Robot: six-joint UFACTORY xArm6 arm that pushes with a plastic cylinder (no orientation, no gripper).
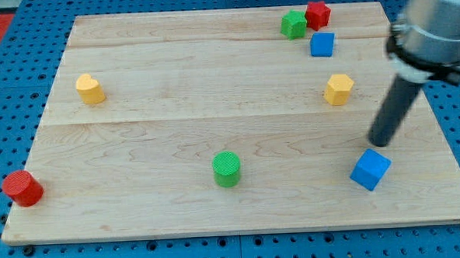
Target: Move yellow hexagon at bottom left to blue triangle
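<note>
A yellow hexagon-like block (339, 88) sits right of the board's centre. A second yellow block (90, 89), rounded, sits at the view's left. A blue block (370, 169), angular, its shape unclear, lies at the bottom right. A blue cube (322, 44) sits near the top right. My tip (380, 143) rests on the board just above the lower blue block, very close to its upper right edge; I cannot tell if it touches. It is below and to the right of the yellow hexagon.
A green block (293, 23) and a red block (317, 15) touch each other at the top right. A green cylinder (226, 169) stands at bottom centre. A red cylinder (22, 189) sits at the board's bottom left corner. The wooden board (176, 131) lies on a blue pegboard.
</note>
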